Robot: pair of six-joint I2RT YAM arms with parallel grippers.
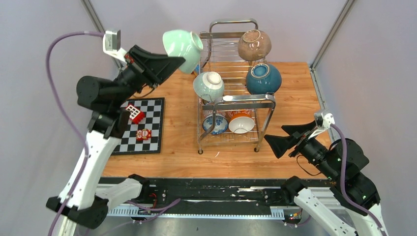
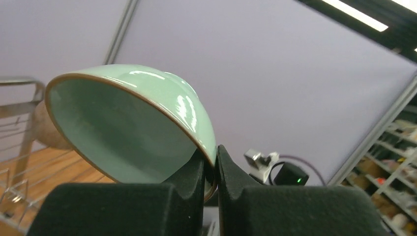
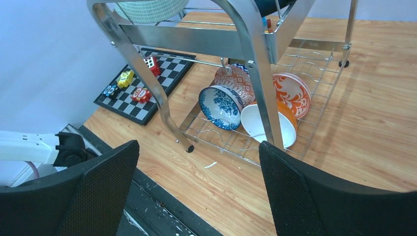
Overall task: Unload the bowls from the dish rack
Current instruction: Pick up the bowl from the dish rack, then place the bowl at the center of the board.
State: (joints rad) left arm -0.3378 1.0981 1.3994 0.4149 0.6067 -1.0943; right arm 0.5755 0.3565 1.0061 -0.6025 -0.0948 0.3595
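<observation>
My left gripper (image 1: pixel 178 61) (image 2: pixel 210 162) is shut on the rim of a mint green bowl (image 1: pixel 183 45) (image 2: pixel 123 128), held tilted in the air just left of the dish rack's top. The chrome dish rack (image 1: pixel 246 101) (image 3: pixel 196 42) carries a speckled brown bowl (image 1: pixel 254 45), a dark teal bowl (image 1: pixel 263 78) and a pale green bowl (image 1: pixel 208 86) on its upper tier. On the lower tier lie a blue-white bowl (image 1: pixel 215 124) (image 3: pixel 221 105), a red patterned bowl (image 3: pixel 236 81) and an orange-white bowl (image 1: pixel 241 123) (image 3: pixel 275 125). Raised well above the table beside the rack's front right leg, my right gripper (image 1: pixel 275 135) (image 3: pixel 197 147) stands open and holds nothing.
A black-and-white chequered board (image 1: pixel 152 132) (image 3: pixel 162 78) with small toy blocks (image 1: pixel 135 114) lies on the wooden table left of the rack. The table's front edge with a black rail (image 1: pixel 221 187) runs below my right gripper. Pale walls enclose the table.
</observation>
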